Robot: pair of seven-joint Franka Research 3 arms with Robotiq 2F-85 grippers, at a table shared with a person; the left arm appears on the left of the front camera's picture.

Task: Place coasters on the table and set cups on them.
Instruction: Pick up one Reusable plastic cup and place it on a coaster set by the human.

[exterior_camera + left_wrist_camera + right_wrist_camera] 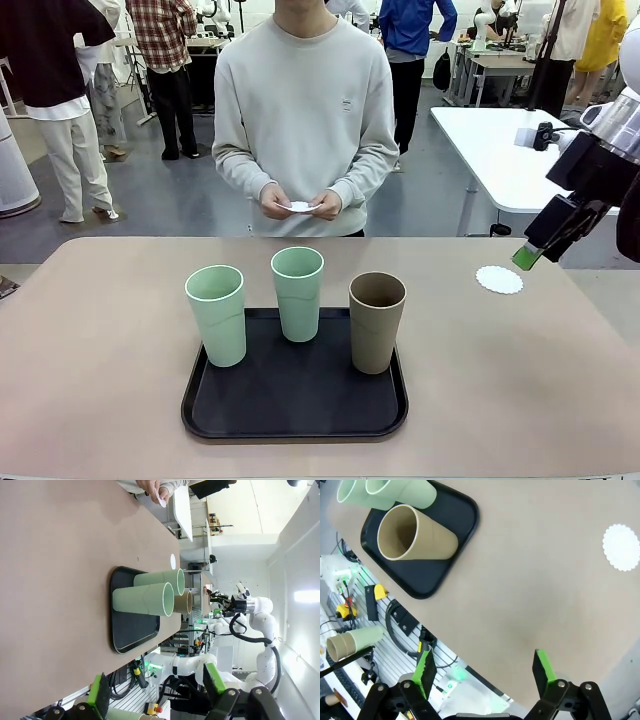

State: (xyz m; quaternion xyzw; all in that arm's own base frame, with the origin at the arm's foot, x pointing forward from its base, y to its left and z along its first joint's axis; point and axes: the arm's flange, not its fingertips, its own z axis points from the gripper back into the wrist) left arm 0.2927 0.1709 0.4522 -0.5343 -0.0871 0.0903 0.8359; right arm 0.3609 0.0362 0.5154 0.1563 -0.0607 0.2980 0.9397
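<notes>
Both tools stand wide and hold nothing. The left tool [156,687] looks along the desk [100,350] toward the tray [290,395]. The right tool [533,252] hovers over the desk's right side, near the coaster [499,280].

Coaster: lies flat on the desk at my right, well apart from the tray. The person's hands [300,205] hold more white paper at the far edge, further coasters by my guess.

Cups: left mint cup [216,315], middle mint cup [298,293] and brown cup [377,322] stand upright on the black tray, none touching.

Handling, my judgement:
- Cups are matte, tapered and handleless with stiff walls. They look empty, so light and easy to tip. I would take one across the body above the middle; the flare toward the rim should keep it from sliding down through the pads.
- The coaster is thin paper with a scalloped lacy rim, limp and flush to the desk, so poor to pinch and likely to skid. A cup should come straight down onto its centre
</notes>
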